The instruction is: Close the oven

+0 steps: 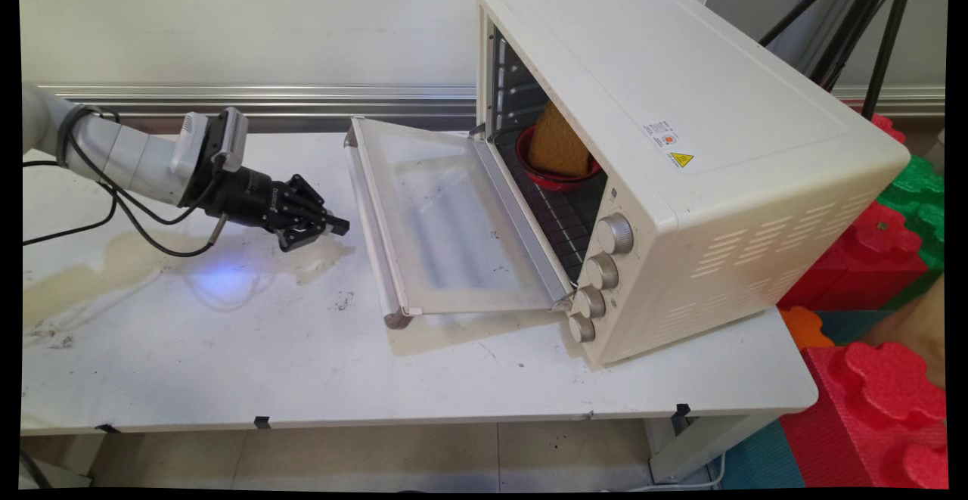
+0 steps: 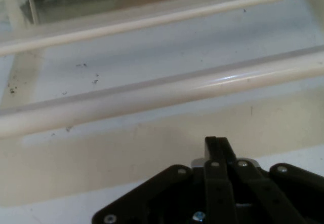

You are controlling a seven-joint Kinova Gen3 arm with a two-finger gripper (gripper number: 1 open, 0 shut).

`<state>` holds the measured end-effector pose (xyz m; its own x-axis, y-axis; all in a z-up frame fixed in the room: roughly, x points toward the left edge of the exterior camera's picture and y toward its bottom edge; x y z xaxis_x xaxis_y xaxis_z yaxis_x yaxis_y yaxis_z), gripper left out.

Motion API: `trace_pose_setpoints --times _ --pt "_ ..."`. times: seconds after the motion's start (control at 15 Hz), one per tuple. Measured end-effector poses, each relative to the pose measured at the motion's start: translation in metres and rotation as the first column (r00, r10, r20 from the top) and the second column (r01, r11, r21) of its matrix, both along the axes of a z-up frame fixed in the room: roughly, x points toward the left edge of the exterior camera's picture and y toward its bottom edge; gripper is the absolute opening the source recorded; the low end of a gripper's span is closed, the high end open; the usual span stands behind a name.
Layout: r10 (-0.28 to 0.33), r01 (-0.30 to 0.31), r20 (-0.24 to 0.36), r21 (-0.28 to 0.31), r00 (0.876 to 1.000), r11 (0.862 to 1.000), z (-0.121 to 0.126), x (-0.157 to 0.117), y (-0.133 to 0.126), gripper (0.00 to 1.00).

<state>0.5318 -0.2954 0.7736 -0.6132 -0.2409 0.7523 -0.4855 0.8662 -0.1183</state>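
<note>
A cream toaster oven (image 1: 681, 122) stands on the white table (image 1: 302, 364) with its glass door (image 1: 446, 228) folded down flat toward the left. Inside on the rack sits a red bowl (image 1: 548, 175) holding a tan slab of bread (image 1: 558, 144). My gripper (image 1: 340, 225) hovers low over the table just left of the door's handle bar (image 1: 370, 228), pointing at it, shut and holding nothing. In the hand view the shut fingers (image 2: 217, 148) rise from the bottom, with the door's handle bar (image 2: 167, 95) running across just ahead.
Red and green foam blocks (image 1: 877, 394) are stacked to the right of the table. Black tripod legs (image 1: 862, 23) stand behind the oven. Brownish stains (image 1: 113, 258) mark the table under the arm. Four knobs (image 1: 601, 273) line the oven's front.
</note>
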Motion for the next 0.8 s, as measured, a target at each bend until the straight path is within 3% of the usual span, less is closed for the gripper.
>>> trace_pose_setpoints --times 0.8 --pt "0.003 -0.007 -0.065 -0.061 0.998 0.998 -0.001 -0.021 -0.020 0.00"
